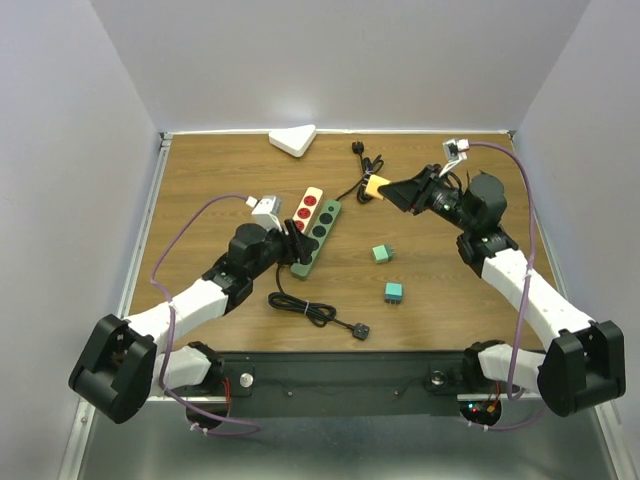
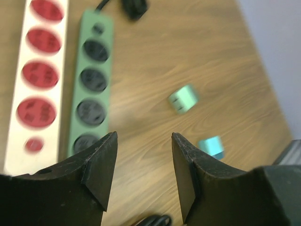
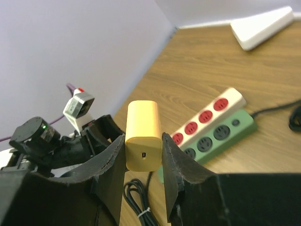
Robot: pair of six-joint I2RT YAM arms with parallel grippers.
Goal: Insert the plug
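Note:
My right gripper (image 1: 388, 190) is shut on a yellow plug (image 1: 375, 187), held above the table right of the power strips. In the right wrist view the plug (image 3: 142, 122) sits upright between the pads of that gripper (image 3: 143, 137), its small port facing the camera; its prongs are hidden. A green power strip (image 1: 318, 237) with black sockets lies beside a white strip (image 1: 306, 209) with red sockets. My left gripper (image 1: 297, 246) is open at the green strip's near end. In the left wrist view nothing sits between this gripper's (image 2: 143, 141) fingers, and the green strip (image 2: 93, 80) lies just left.
Two teal adapters (image 1: 381, 253) (image 1: 393, 292) lie right of the strips. A coiled black cable (image 1: 305, 308) runs from the green strip to a plug (image 1: 360, 331). A white triangular block (image 1: 292, 141) lies at the back, and another black cable (image 1: 365, 160) at the front.

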